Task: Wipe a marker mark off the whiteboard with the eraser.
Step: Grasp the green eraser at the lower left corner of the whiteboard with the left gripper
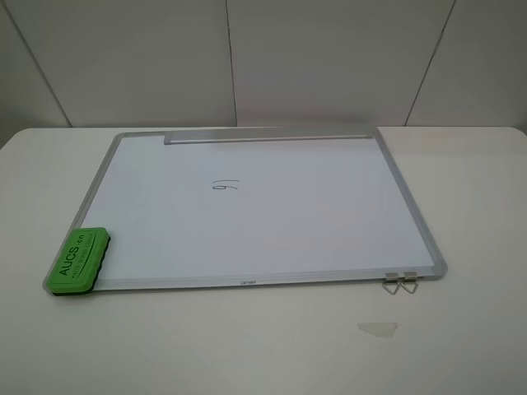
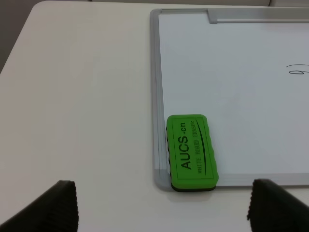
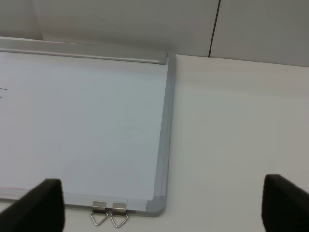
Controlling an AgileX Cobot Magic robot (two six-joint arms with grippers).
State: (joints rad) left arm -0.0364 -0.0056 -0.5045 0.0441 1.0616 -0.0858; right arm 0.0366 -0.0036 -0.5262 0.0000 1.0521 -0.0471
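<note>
The whiteboard (image 1: 329,222) lies flat on the table, silver frame all round and a grey tray strip (image 1: 268,137) along its far edge. Near its middle is the small black marker mark (image 1: 224,188), partly seen in the left wrist view (image 2: 297,71). The green eraser (image 1: 77,261) rests on the board's near left corner, lettering up (image 2: 191,152). My left gripper (image 2: 164,212) is open, well short of the eraser, nothing between its fingers (image 2: 53,208). My right gripper (image 3: 161,208) is open near the board's near right corner. Neither gripper shows in the exterior view.
Two small metal clips (image 1: 399,282) hang off the board's near right edge (image 3: 109,213). A small pale scrap (image 1: 378,328) lies on the white table (image 1: 461,181) in front of them. A panelled wall stands behind the table.
</note>
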